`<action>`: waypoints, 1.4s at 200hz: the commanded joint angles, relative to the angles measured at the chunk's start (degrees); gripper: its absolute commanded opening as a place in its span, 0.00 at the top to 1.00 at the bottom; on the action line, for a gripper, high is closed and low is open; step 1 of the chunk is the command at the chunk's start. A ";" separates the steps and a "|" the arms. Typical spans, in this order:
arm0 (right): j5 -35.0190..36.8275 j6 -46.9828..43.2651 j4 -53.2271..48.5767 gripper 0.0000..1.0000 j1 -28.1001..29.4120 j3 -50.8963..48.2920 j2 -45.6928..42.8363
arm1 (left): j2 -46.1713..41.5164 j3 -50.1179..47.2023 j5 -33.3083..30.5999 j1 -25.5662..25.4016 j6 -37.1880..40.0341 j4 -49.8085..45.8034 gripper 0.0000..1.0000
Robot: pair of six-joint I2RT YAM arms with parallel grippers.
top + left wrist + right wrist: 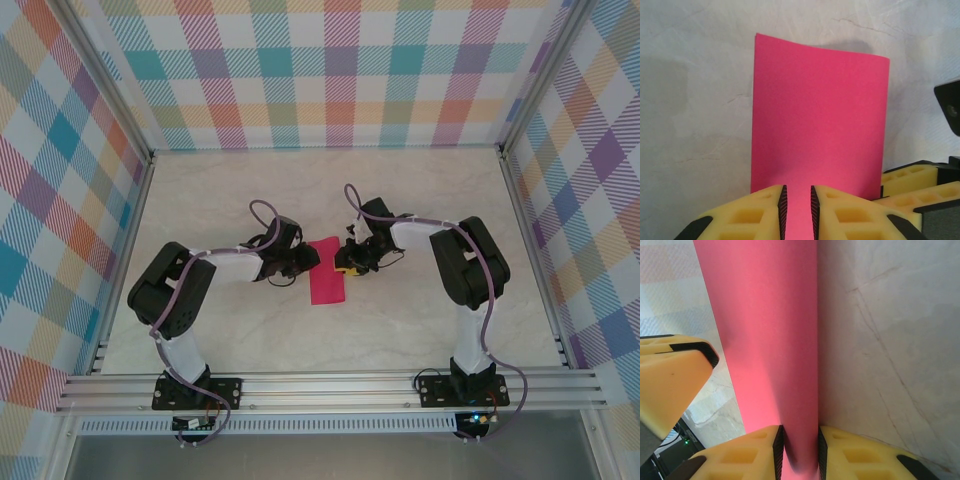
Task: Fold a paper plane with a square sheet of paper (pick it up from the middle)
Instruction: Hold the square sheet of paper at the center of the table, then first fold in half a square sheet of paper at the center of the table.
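Now centred on pale marble-look table [420,200]: folded crimson-pink square sheet of paper [327,284]. Around it, left gripper [797,195] and right gripper [797,435] narrowed to slits, clamp unclear. Risks skewed crease or tear from uneven pulling.

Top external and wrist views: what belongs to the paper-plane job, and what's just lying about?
Job:
- pink sheet of paper
- left gripper, jaws narrowly apart at the paper's left edge
- right gripper, jaws narrowly apart, paper between them

Not the job (fixtures rather than clutter):
- table
- checked walls
- metal frame
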 commanded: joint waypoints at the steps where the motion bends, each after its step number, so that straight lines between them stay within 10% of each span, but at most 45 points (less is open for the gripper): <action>1: 7.18 -1.96 -0.76 0.72 0.13 -0.91 4.84 | 1.53 1.20 1.23 -1.37 -0.31 0.26 0.79; 135: 8.23 2.01 -0.89 0.60 0.09 -1.42 -10.43 | 4.03 -1.13 -6.04 -2.05 -0.18 -9.79 0.87; 226: -0.82 1.69 1.13 0.76 3.16 0.18 -4.26 | 4.98 -0.73 -6.94 -2.25 -0.18 -10.86 0.88; 280: 9.63 1.07 -2.72 0.78 2.90 -0.96 -2.13 | 5.15 -0.12 -9.55 -2.25 0.00 -13.97 0.88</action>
